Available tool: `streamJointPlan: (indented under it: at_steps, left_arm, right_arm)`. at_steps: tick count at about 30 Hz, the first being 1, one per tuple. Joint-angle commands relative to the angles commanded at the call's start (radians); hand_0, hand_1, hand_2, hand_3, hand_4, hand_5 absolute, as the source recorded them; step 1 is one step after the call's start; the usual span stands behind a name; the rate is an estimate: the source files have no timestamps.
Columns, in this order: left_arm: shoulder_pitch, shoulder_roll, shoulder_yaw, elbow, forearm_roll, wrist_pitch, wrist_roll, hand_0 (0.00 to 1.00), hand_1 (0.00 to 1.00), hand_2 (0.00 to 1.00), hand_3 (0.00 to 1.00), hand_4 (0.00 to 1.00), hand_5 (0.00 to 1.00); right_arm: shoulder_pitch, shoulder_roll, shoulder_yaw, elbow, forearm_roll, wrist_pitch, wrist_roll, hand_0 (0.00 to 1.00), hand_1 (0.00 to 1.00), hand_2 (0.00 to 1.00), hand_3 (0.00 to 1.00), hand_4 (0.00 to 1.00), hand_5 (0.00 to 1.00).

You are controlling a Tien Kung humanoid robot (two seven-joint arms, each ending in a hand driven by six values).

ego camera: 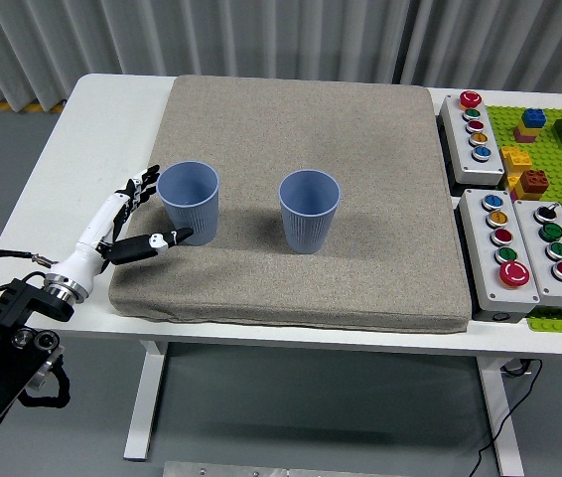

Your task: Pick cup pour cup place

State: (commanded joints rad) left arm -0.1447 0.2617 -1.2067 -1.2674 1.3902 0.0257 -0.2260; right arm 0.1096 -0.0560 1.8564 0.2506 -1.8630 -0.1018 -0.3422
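Note:
Two blue ribbed cups stand upright on a grey mat (360, 149). The left cup (189, 202) is near the mat's left edge and the right cup (309, 210) is at the mat's middle. My left hand (154, 207) is open right beside the left cup. Its thumb (167, 238) reaches in front of the cup's near side and its fingers (142, 185) lie along the cup's left side. I cannot tell if they touch the cup. What the cups hold is hidden.
The white table (72, 159) carries grey button boxes (475, 127) (524, 248) at the right and a green baseplate (549, 139) with coloured bricks at the far right edge.

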Motion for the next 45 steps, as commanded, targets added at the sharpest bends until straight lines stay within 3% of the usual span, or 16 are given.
streamJointPlan:
  at_steps: [8,19,45]
  left_arm:
    - [-0.036,-0.011,0.020,0.041,-0.002,-0.009,0.001,0.945,0.931,0.998,0.998,0.998,0.384]
    - [-0.070,-0.007,0.027,0.092,-0.003,-0.017,-0.007,0.939,0.920,0.998,0.998,0.998,0.390]
    - [-0.098,-0.019,0.028,0.100,0.027,-0.035,-0.006,0.930,0.908,0.998,0.998,0.998,0.406]
  right_arm:
    - [0.001,0.001,0.001,0.000,-0.002,0.000,-0.001,0.651,0.651,0.591,0.596,0.002,0.150]
    - [0.005,-0.001,-0.003,-0.002,0.003,0.000,0.003,0.651,0.651,0.591,0.595,0.002,0.149]
    - [0.004,-0.001,0.004,-0.001,-0.015,0.005,0.003,0.651,0.651,0.589,0.595,0.002,0.142]
